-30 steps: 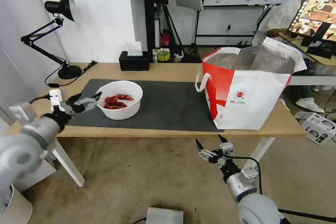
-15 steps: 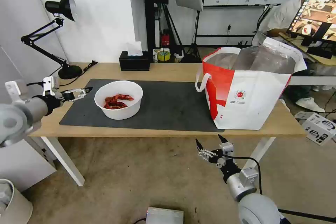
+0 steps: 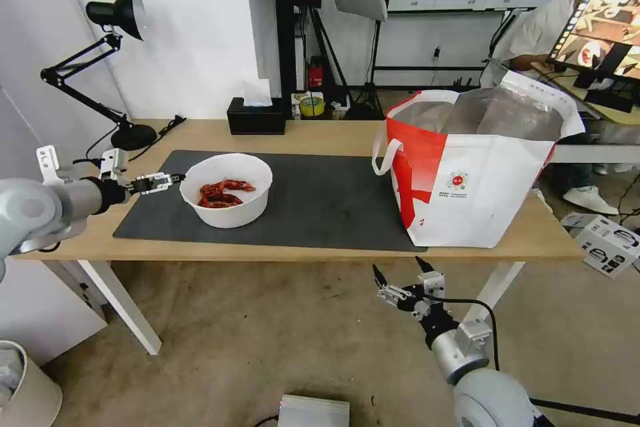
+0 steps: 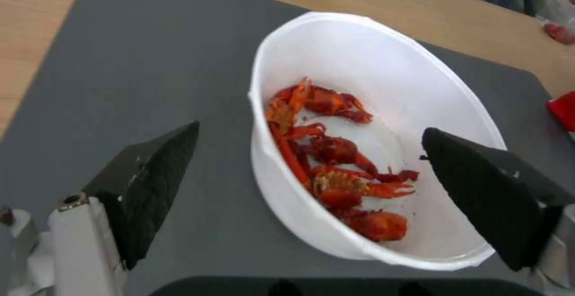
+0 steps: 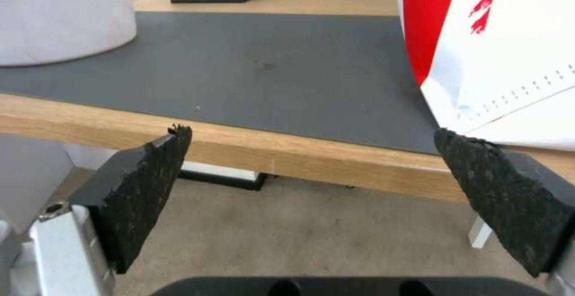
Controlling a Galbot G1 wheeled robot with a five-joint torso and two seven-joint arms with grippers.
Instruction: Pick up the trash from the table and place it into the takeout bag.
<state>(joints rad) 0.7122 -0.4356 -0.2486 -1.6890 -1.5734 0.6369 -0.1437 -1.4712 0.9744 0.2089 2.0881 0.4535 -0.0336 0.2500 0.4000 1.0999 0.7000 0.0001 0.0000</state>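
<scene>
- Left gripper (image 3: 175, 179): positioned over the dark grey mat (image 3: 320, 200), level with the rim of the white round bowl (image 3: 230, 203) on the bowl's left side. In the head view the fingertips look to sit just beside the rim; contact cannot be confirmed there.
- The left wrist view shows the fingers (image 4: 152, 174) spread wide, the bowl's near wall between them, and red crayfish shells (image 4: 335, 165) lying inside.
- Right gripper (image 3: 401, 271): hangs just in front of the front edge of the table (image 3: 320, 137), fingers spread, holding nothing.
- The right wrist view shows the table edge and the lower corner of the takeout bag (image 5: 509, 53).
- The takeout bag stands upright on the table's right end, well apart from the bowl, mouth open, foil lining visible.
</scene>
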